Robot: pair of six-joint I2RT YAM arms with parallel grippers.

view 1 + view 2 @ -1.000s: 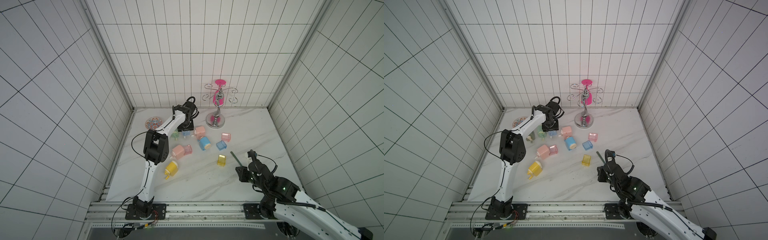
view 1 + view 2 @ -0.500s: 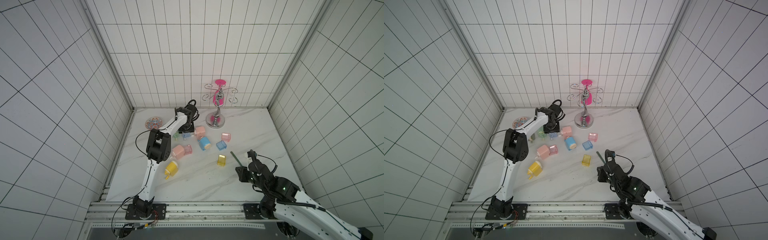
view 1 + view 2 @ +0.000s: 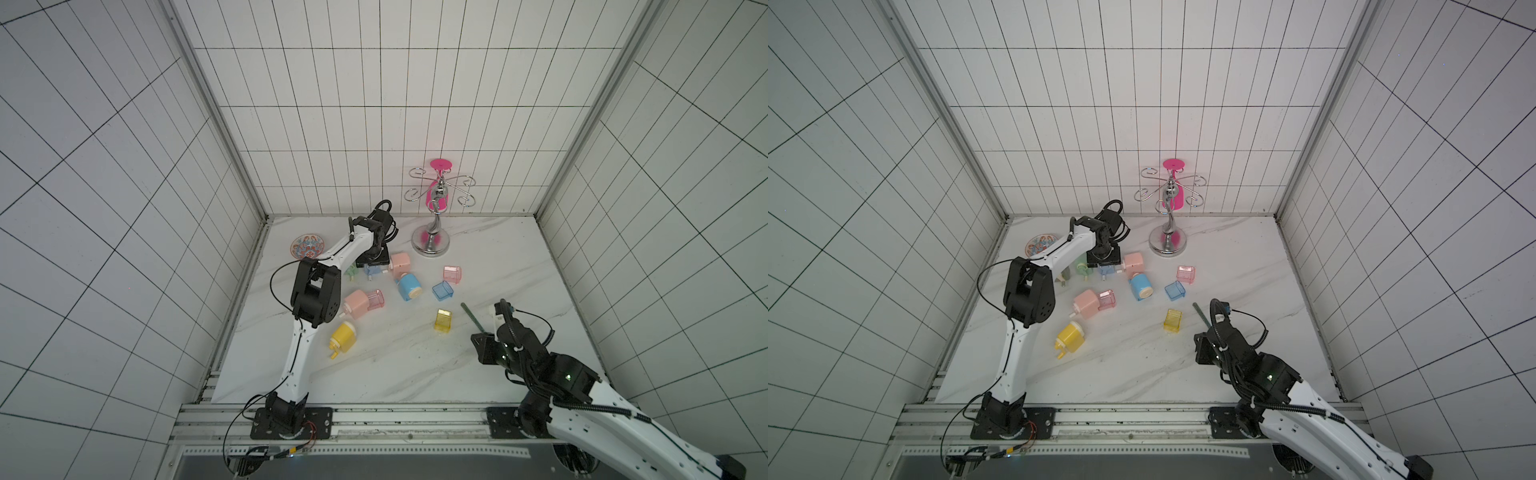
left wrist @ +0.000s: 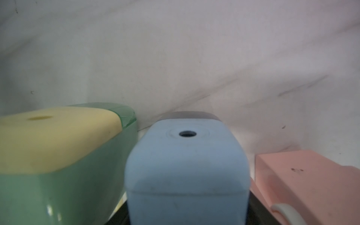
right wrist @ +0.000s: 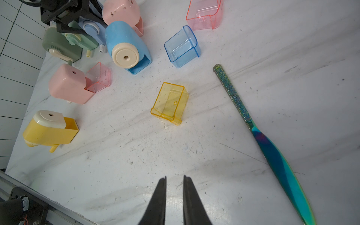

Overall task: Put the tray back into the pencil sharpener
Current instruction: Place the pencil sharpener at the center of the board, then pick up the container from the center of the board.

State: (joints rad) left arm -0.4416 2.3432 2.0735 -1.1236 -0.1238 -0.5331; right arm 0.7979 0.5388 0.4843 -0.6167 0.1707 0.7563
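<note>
Black left gripper (image 3: 373,262) stands low over the pale-blue sharpener (image 4: 187,165), straddling it. Its own frame hides the jaw width, so I cannot tell whether it grips or stands clear. Green sharpener (image 4: 64,159) sits just beside on 1 flank, a pink sharpener (image 4: 303,179) just beside on the other. Dark edge at the pale-blue body's far end may be a tray, but its seating cannot be judged. 3 loose trays lie well apart from this gripper: pink tray (image 5: 204,15), blue tray (image 5: 182,46), yellow tray (image 5: 169,103). Right gripper (image 5: 174,177) hangs over bare table (image 5: 194,152), jaws nearly together, empty, with a knife (image 5: 272,146) beside it.

Risks:
- widening or lifting in that crowd likely shoves a neighbour
- a half-seated tray could slide out
- a wrong-colour tray could jam
</note>
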